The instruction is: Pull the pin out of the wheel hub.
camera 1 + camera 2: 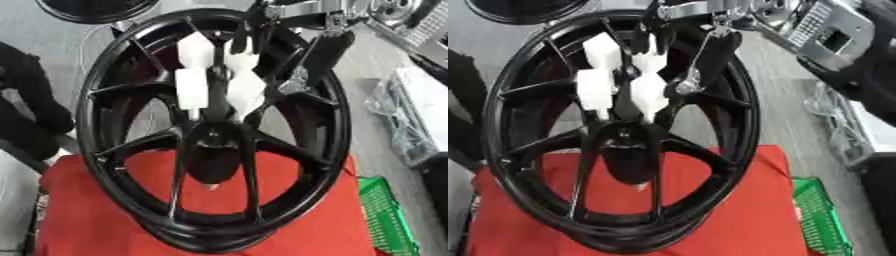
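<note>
One black wheel hub (214,130) is filling the middle of the frame, standing tilted with its lower rim resting on one red cloth (201,220), and its thin spokes are fanning out from a dark centre where a small pale tip, possibly the pin (213,187), is showing just below. One right hand (219,80), black with black fingers, is reaching down from the upper right and lying over the spokes above the centre, though whether those fingers are curling on anything cannot be told. One green basket (385,215) is sitting at the lower right edge.
</note>
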Robot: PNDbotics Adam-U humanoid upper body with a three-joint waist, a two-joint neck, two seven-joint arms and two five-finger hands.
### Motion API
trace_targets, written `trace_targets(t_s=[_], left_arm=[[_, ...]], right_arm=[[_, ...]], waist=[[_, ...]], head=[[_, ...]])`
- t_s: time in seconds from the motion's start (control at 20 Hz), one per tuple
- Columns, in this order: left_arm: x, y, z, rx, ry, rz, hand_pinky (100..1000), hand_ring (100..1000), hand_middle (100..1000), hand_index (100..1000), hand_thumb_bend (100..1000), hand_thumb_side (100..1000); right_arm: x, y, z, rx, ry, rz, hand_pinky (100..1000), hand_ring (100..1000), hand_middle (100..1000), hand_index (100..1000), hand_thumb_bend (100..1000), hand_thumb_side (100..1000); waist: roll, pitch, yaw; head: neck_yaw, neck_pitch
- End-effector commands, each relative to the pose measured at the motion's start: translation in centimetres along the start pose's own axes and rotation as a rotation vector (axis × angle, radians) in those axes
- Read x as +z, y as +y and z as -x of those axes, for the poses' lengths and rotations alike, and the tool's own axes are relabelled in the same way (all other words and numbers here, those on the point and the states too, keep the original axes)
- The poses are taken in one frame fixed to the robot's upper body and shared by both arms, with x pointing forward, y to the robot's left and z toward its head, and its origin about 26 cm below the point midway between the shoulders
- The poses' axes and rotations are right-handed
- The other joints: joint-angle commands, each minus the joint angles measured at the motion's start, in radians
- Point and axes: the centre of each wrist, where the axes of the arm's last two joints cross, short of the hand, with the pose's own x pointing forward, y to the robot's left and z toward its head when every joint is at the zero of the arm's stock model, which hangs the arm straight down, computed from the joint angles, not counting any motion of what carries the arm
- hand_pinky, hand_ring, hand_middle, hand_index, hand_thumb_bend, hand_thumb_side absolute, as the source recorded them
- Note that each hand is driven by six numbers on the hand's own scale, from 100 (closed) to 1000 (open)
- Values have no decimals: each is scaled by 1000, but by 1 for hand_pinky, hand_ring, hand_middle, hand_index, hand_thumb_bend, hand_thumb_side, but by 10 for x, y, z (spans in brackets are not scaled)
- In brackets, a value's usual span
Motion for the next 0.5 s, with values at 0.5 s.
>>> trace_targets(t_s=[0.5], left_arm=[[-2,0,-6,-9,-19,16,573,891,791,678,375,639]], right_arm=[[11,-14,-12,41,-3,56,640,558,603,735,387,127]], waist=[[4,-19,-3]], head=[[-3,0]])
